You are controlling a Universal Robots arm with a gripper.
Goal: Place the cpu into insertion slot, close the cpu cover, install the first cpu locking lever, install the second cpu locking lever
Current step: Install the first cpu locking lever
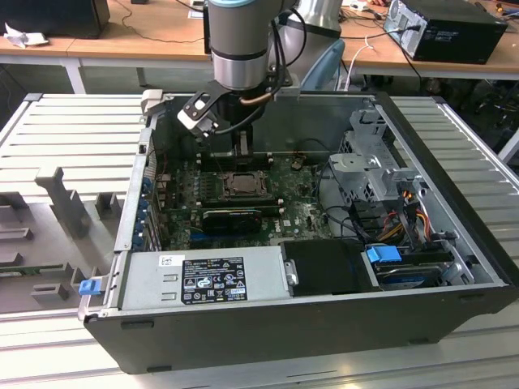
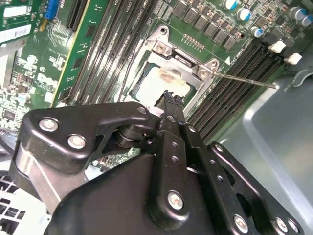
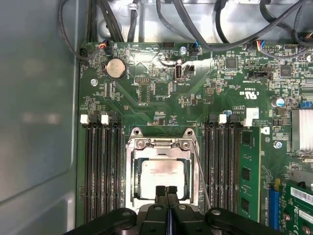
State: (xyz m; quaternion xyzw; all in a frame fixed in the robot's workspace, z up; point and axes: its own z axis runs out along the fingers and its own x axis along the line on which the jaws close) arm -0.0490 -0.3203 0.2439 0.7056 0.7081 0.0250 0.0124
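1. Position of parts. The computer case (image 1: 324, 324) lies on its side on the ribbed tabletop (image 1: 73, 130), so the motherboard (image 3: 161, 98) faces upward and the arm can reach it from above. In the exterior view we find the insertion slot (image 1: 242, 182) at about 11 o'clock from the case centre, with the drive cage (image 1: 369, 162) at its 3 o'clock.

2. Task parts. In both wrist views the cpu (image 3: 164, 171) (image 2: 159, 81) lies flat inside the insertion slot. Its pale face shows through the window of the cpu cover (image 3: 131, 171) (image 2: 164, 46). The cover lies down over the chip, and we judge this keeps the chip seated. A thin wire locking lever (image 3: 201, 174) (image 2: 244, 80) slants away from one side of the cover. We judge it unlatched.

3. Gripper. The gripper (image 3: 167, 191) (image 2: 171, 100) (image 1: 241, 154) hangs at 12 o'clock of the slot in the exterior view. Its fingers are clenched together with nothing between them. The tips stand over the edge of the cover. A closed tip suits pressing rather than grasping. We cannot confirm contact with the cover.
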